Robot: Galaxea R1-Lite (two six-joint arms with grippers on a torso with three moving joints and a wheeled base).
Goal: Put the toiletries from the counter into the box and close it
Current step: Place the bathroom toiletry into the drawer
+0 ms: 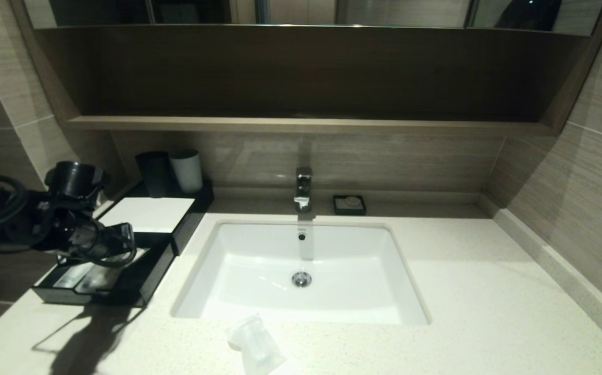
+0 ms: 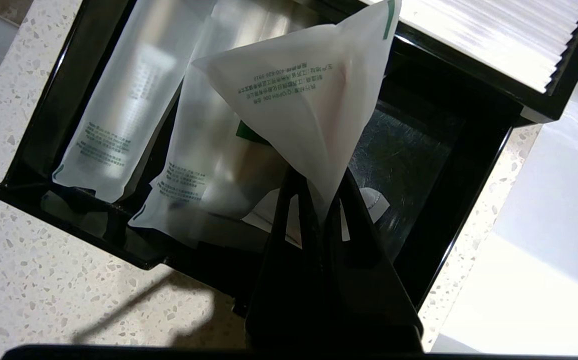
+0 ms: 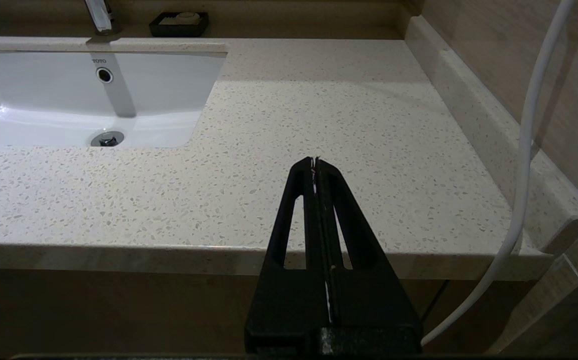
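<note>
My left gripper is shut on the corner of a frosted white toiletry packet and holds it above the open black box. Two similar packets lie inside the box, one beside the other. In the head view the left gripper hangs over the box at the counter's left. Another clear packet lies on the counter in front of the sink. My right gripper is shut and empty, parked at the counter's front right edge.
A white sink with a faucet fills the middle. A black cup and a white cup stand behind the box, by a white tissue stack. A soap dish sits at the back. A white cable hangs on the right.
</note>
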